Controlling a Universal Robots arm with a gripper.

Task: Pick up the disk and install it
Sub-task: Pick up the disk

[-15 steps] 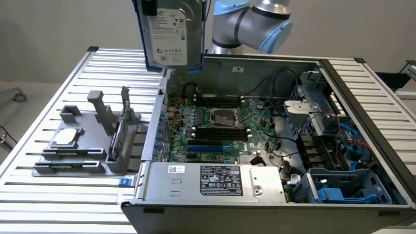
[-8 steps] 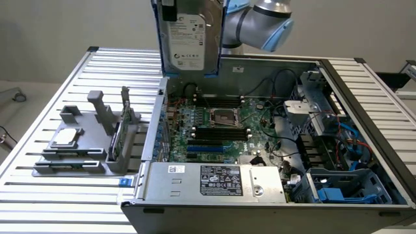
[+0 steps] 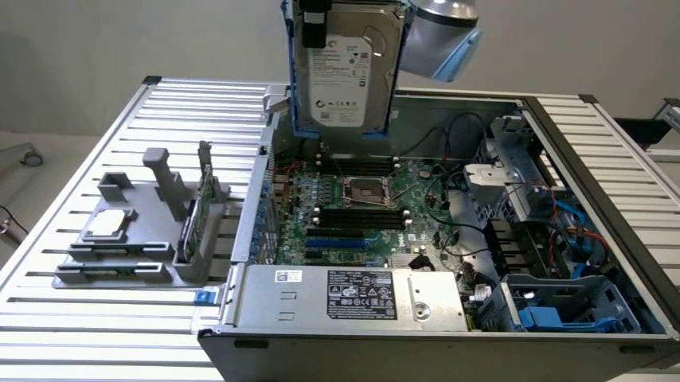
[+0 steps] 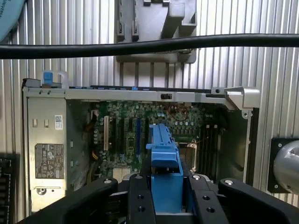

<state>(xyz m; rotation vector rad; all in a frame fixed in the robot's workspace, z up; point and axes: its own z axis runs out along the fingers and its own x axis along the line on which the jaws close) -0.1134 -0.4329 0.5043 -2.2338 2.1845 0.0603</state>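
The disk point(image 3: 345, 72) hangs upright in the air above the open computer case point(image 3: 595, 171), over its far-left corner in the exterior view. It is a silver-grey drive with a pale label facing the camera and blue rails down its sides. My gripper point(image 3: 318, 17) is shut on its upper end. In the wrist view the black fingers point(image 4: 140, 196) clamp both sides of the disk's blue edge point(image 4: 163, 154), with the gripper point(image 4: 166, 198) looking down onto the motherboard point(image 4: 131, 135).
Inside the case lie the motherboard point(image 3: 361, 207), a grey power supply point(image 3: 351, 294) at the near side and a drive bay holding another blue carrier point(image 3: 552, 318) at the exterior view's right. A grey fixture point(image 3: 159, 263) with a small silver chip point(image 3: 111, 227) stands on the slatted table point(image 3: 64, 191). A black cable point(image 4: 140, 46) crosses the wrist view.
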